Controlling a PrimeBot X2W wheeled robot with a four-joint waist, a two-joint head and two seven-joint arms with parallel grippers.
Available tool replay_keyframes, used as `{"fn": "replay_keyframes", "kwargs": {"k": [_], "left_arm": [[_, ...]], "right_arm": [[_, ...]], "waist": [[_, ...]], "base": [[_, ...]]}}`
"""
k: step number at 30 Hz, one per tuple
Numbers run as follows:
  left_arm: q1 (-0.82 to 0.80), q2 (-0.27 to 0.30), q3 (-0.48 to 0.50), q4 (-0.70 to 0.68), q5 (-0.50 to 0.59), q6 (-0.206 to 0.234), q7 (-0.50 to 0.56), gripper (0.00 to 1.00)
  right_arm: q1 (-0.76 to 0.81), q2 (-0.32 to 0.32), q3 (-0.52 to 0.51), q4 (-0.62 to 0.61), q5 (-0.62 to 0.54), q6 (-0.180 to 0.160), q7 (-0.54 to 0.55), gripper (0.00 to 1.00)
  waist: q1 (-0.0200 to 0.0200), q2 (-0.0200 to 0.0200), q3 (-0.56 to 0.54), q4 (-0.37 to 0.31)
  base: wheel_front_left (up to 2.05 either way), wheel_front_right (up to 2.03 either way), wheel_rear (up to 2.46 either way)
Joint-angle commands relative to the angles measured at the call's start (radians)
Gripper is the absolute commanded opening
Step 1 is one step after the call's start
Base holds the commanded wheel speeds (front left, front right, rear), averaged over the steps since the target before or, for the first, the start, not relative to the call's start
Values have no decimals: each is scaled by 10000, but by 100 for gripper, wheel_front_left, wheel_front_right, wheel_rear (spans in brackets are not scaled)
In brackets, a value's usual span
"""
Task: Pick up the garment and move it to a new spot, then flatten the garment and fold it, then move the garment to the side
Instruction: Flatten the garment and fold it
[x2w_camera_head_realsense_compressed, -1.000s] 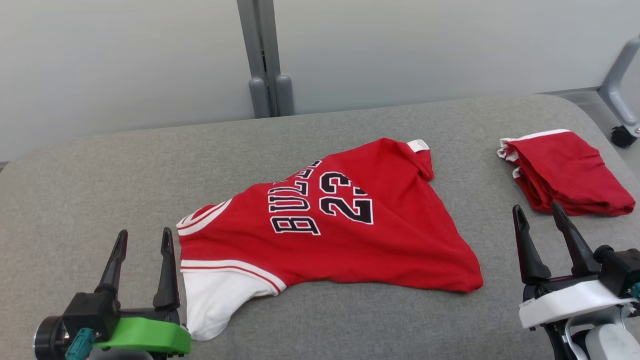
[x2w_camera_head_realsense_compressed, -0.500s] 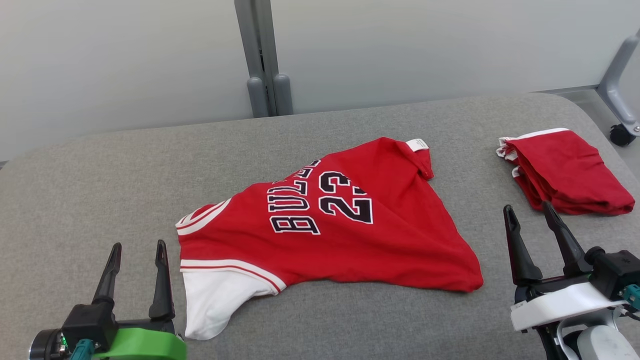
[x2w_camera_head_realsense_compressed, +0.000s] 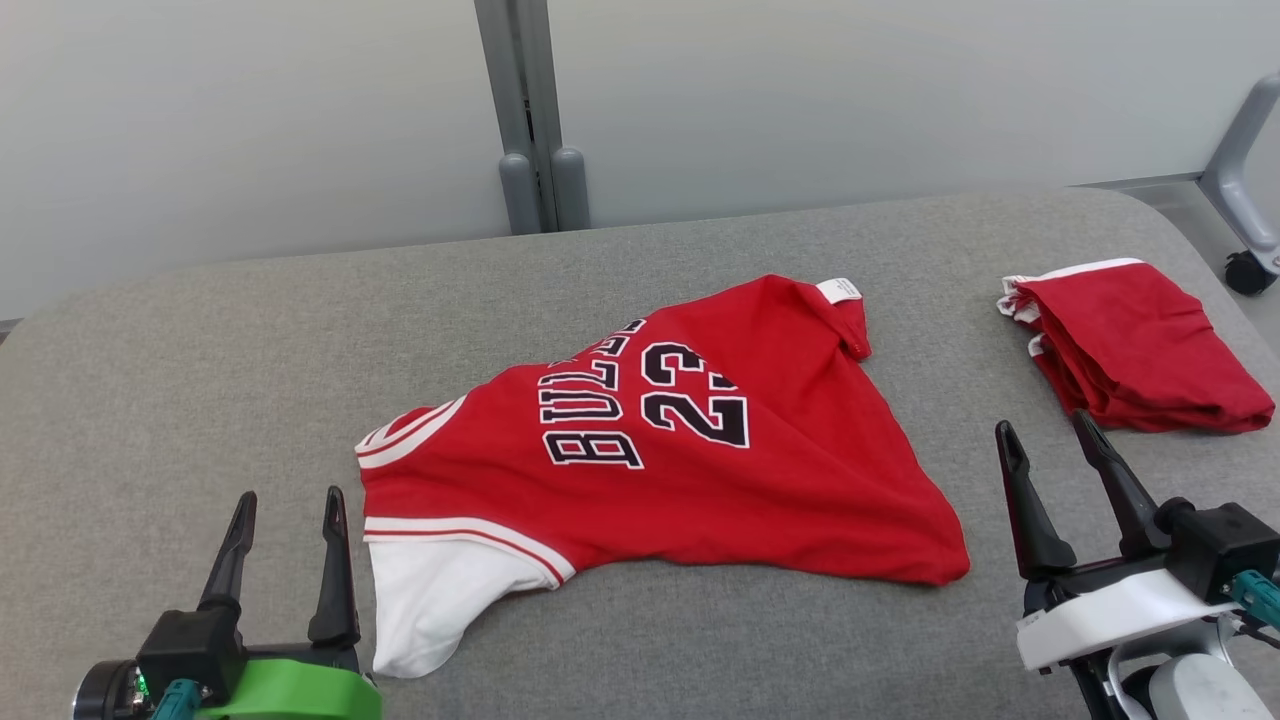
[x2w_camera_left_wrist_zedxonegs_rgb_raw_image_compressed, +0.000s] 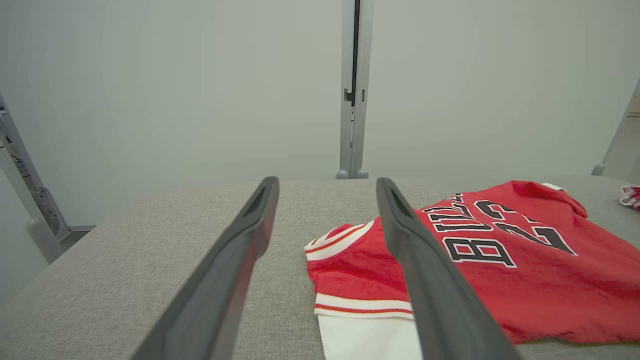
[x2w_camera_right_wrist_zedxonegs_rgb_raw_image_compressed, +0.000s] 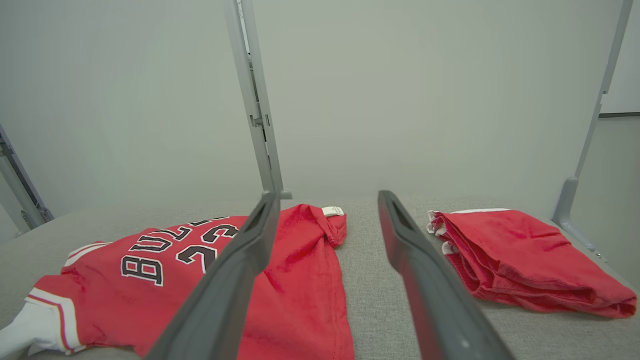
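The garment (x2w_camera_head_realsense_compressed: 660, 450) is a red jersey with black lettering and white trim, lying crumpled in the middle of the grey padded table (x2w_camera_head_realsense_compressed: 200, 350). It also lies to the right in the left wrist view (x2w_camera_left_wrist_zedxonegs_rgb_raw_image_compressed: 500, 260) and to the left in the right wrist view (x2w_camera_right_wrist_zedxonegs_rgb_raw_image_compressed: 190, 270). My left gripper (x2w_camera_head_realsense_compressed: 288, 500) stands open just left of the jersey's white corner, with nothing between its fingers. At the lower right, beyond the jersey's right corner, my right gripper (x2w_camera_head_realsense_compressed: 1042, 432) is open and empty. Both sets of open fingers (x2w_camera_left_wrist_zedxonegs_rgb_raw_image_compressed: 240, 260) (x2w_camera_right_wrist_zedxonegs_rgb_raw_image_compressed: 420, 265) rise from the wrist views' bottom edges.
A second red garment (x2w_camera_head_realsense_compressed: 1135, 345), folded, lies at the table's right side, also in the right wrist view (x2w_camera_right_wrist_zedxonegs_rgb_raw_image_compressed: 520, 260). A grey post (x2w_camera_head_realsense_compressed: 530, 120) stands behind the table against a pale wall. A wheeled frame leg (x2w_camera_head_realsense_compressed: 1245, 200) is at the far right.
Both grippers have dropped slightly lower in the head view, and the right one has shifted a little left. The jersey has not moved.
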Motion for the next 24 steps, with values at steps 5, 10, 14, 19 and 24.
{"fn": "replay_keyframes", "kwargs": {"k": [5, 10, 14, 19, 24], "left_arm": [[103, -61, -131, 582, -218, -286, 438, 100], [284, 122, -406, 900, -1066, -591, 3011, 100], [396, 281, -527, 544, -1486, -650, 4713, 100], [439, 537, -791, 133, -1667, -700, 5973, 100], [-87, 713, -1061, 207, -1953, -778, 6874, 100]], "right_arm": [[24, -364, -49, 494, 55, 0, 127, 100], [10, -724, 203, 1192, 923, -1, 1628, 100], [-130, -923, 538, 1893, 1816, 0, 3249, 100], [-610, -893, 926, 2566, 2927, 0, 4463, 100], [-1321, -780, 1188, 3241, 3462, 2, 5061, 100]], "waist": [[0, 0, 3, -13], [0, 0, 77, 18], [0, 0, 213, 82], [0, 0, 522, 200], [0, 0, 997, 347]], "base": [[0, 0, 0], [0, 0, 0], [0, 0, 0], [0, 0, 0], [0, 0, 0]]}}
